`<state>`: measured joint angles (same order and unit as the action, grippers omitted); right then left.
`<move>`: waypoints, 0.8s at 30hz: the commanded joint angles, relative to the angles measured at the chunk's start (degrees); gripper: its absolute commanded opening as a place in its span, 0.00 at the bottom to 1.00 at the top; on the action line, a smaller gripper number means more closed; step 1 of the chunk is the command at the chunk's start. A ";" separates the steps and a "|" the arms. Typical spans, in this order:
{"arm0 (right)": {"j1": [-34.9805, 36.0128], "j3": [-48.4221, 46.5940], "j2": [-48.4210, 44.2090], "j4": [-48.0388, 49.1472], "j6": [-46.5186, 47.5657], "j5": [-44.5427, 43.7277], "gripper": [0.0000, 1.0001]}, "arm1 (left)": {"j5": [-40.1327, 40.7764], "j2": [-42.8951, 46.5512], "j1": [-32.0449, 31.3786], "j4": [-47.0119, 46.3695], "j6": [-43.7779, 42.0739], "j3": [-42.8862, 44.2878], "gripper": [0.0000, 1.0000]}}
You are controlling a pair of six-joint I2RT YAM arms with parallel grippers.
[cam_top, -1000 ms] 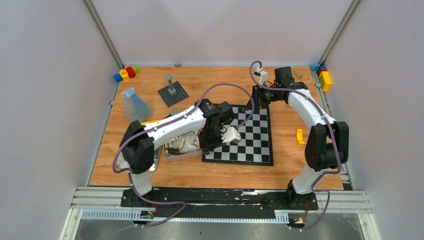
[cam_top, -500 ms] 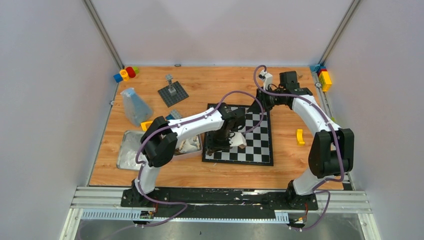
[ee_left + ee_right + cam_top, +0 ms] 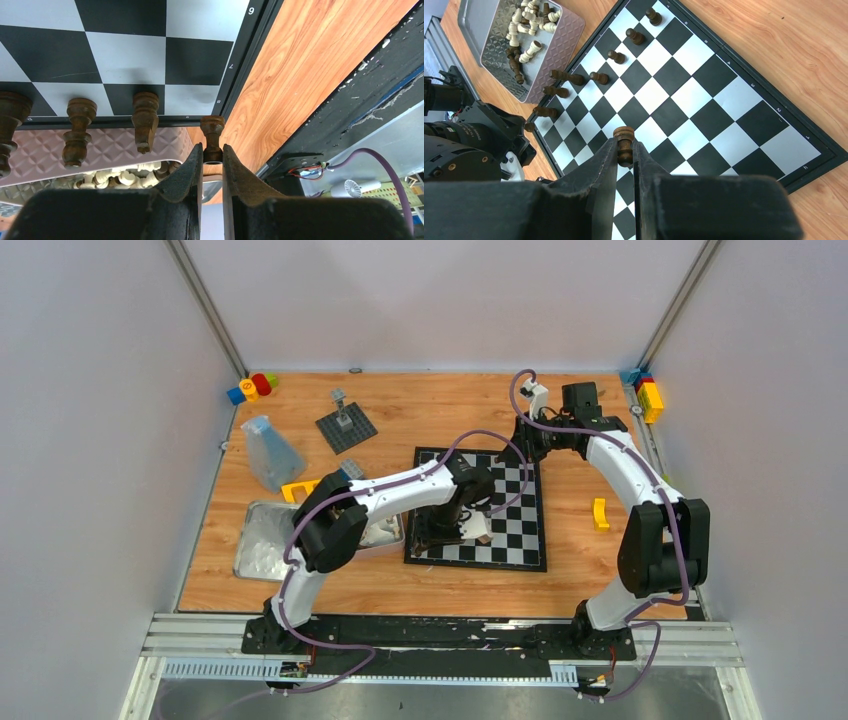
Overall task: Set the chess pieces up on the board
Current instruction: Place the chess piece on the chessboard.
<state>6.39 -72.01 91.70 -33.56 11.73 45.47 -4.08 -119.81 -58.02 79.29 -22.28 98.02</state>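
The board lies mid-table, black and silvery-white. In the left wrist view my left gripper is shut on a dark brown chess piece, held at the near left corner of the board. Three more dark pieces stand along that edge. From above, the left gripper is at the board's near left corner. My right gripper is shut on another dark brown piece above the board, where several dark pieces stand in a row. The right gripper hangs over the board's far edge.
A metal tin of cream and dark pieces sits left of the board, its lid further left. A grey studded baseplate, a blue translucent block, coloured bricks and a yellow part lie around.
My left arm has come down at the board's near left corner. The right arm shifted slightly right and nearer, then held still.
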 commanded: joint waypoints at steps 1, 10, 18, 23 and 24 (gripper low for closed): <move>-0.24 0.45 -2.06 2.13 0.76 1.02 0.00 | 0.39 -0.91 -0.59 0.55 1.44 2.68 0.09; -0.24 0.69 -1.91 2.10 0.89 1.11 0.00 | 1.30 -2.60 -0.58 0.35 1.96 3.81 0.11; -0.30 0.66 -1.71 2.13 0.93 1.28 0.00 | 1.37 -3.33 -0.60 0.62 2.00 4.35 0.14; -0.24 0.69 -1.64 2.10 0.91 1.37 0.00 | 1.44 -3.65 -0.53 0.38 2.28 4.37 0.15; -0.24 0.73 -1.62 2.10 0.87 1.37 0.00 | 1.42 -3.69 -0.57 0.24 2.41 4.37 0.15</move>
<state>6.28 -71.55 91.70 -33.45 11.73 45.50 -2.66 -123.04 -58.13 79.24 -20.88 99.94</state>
